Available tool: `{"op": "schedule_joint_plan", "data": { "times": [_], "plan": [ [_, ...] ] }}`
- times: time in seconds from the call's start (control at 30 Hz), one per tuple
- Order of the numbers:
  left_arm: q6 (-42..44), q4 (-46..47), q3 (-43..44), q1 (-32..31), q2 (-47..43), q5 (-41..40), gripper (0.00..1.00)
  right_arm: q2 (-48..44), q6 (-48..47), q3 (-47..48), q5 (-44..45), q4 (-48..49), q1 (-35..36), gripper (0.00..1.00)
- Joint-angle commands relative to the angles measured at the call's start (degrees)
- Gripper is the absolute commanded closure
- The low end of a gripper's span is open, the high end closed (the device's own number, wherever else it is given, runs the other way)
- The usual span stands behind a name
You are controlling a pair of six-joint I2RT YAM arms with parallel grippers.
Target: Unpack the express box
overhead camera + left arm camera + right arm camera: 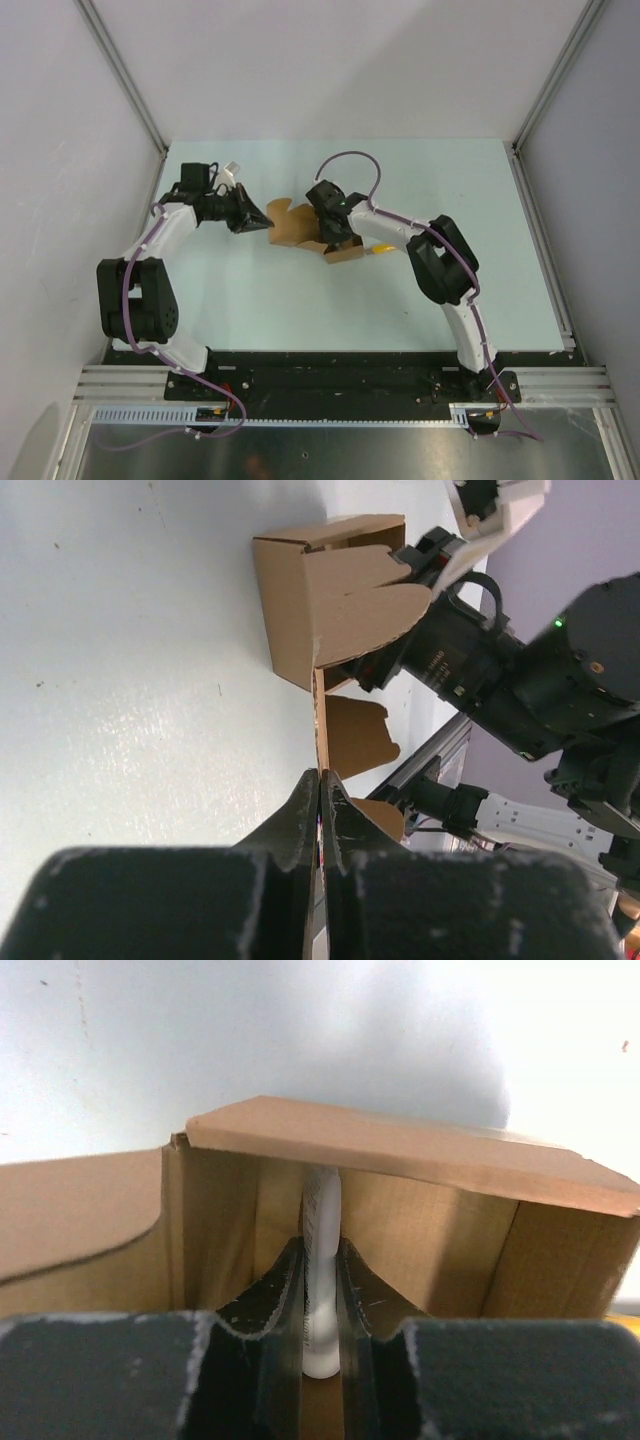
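The express box [290,228] is a small brown carton standing upright and open at mid-table, flaps spread. My left gripper [262,222] is at its left side. In the left wrist view the left gripper [320,773] is shut on the thin edge of a cardboard flap [319,715] of the box [310,600]. My right gripper [335,235] reaches into the box from the right. In the right wrist view the right gripper [321,1247] sits inside the box [430,1230], shut on a slim white item [321,1205] that stands up between the fingers.
A yellow cutter [381,249] lies on the table just right of the box, partly under my right arm. The pale green table [470,200] is walled in by grey panels and metal rails on both sides. A small white piece [232,169] shows by my left wrist.
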Motion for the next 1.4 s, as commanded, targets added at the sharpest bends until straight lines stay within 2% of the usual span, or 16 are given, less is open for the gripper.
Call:
{"op": "schedule_joint_plan", "data": {
  "times": [0.0,0.17,0.43,0.6,0.77,1.0,1.1,1.17,1.23,1.37],
  "plan": [
    [0.42,0.26,2.89,0.05,-0.78,0.79,0.96,-8.32,0.48,-1.76,0.11,6.87,-1.01,0.87],
    [0.24,0.18,3.6,0.05,-1.04,-1.14,0.95,-14.55,2.24,-3.08,-2.26,10.3,-3.21,0.86],
    [-0.02,0.26,6.67,0.05,-0.69,-3.43,0.94,-22.21,5.93,-6.33,-5.78,13.03,-10.85,0.86],
    [0.24,0.09,8.34,0.05,0.27,-3.69,0.9,-25.03,6.99,-12.91,-4.82,12.51,-16.74,0.85],
    [0.07,0.09,9.4,0.05,1.42,-5.01,0.88,-22.58,8.39,-17.94,-3.24,11.98,-22.71,0.84],
    [-0.28,0.09,11.07,0.05,2.12,-4.93,0.81,-15.54,6.29,-19.79,0.98,15.83,-25.36,0.84],
    [-0.2,0.18,11.51,0.05,1.86,-4.84,0.75,-13.88,6.29,-19.7,0.64,18.03,-25.45,0.8],
    [-0.28,0.18,11.77,0.05,1.51,-5.1,0.68,-13.26,6.81,-19.61,1.25,18.21,-25.45,0.73],
    [-0.46,0.09,11.77,0.05,1.24,-6.07,0.65,-12.38,6.99,-19.61,2.13,18.22,-25.54,0.63],
    [-0.63,0.09,12.65,0.05,0.98,-5.8,0.57,-11.32,6.55,-19.61,2.83,18.56,-25.45,0.57]
  ]
}}
